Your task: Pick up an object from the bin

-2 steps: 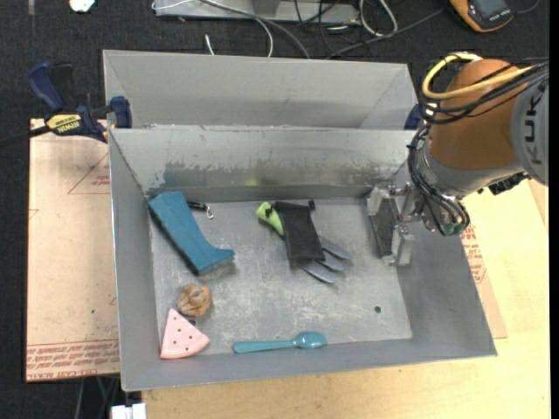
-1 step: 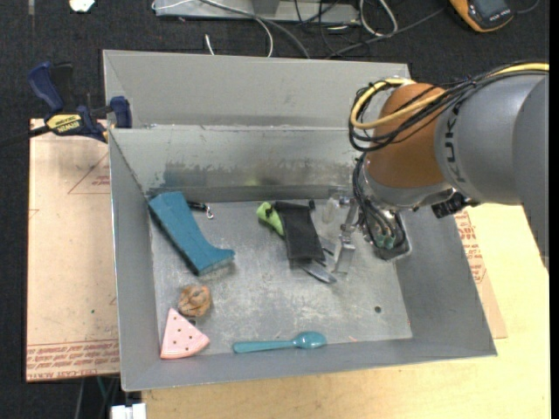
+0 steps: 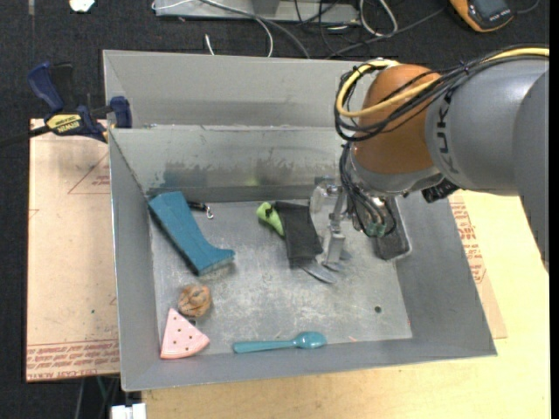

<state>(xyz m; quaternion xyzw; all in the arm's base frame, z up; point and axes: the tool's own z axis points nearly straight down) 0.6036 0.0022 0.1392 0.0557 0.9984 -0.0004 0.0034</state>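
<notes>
- Gripper [image 3: 330, 264] sits low in the bin [image 3: 244, 160], a little toward the right wall from centre, tip close to the floor.
- We cannot tell whether it is released or clenched. We see nothing in its grasp.
- The nearest thing is a dark flat block [image 3: 300, 234], just beside the gripper on the side toward the left wall. We cannot tell whether they touch.
- The block's long axis runs from the back wall toward the front edge, slanted slightly. The gripper lies near its front end.
- A green piece [image 3: 272, 217] sits just beside the block's back end, on the left-wall side.
- A second dark thing [image 3: 392, 243] lies on the gripper's other side, toward the right wall and partly under the wrist.
- Well apart from the gripper:
  - a teal block [image 3: 188, 234] near the left wall
  - a brown lump [image 3: 195, 299]
  - a pink wedge [image 3: 182, 339] in the front-left corner
  - a teal spoon [image 3: 279, 344] along the front edge
- Our judgement is that the gripper stands beside the dark block, not over it. A pick of that block would turn on a small shift toward the left wall, then closing across its short width.
</notes>
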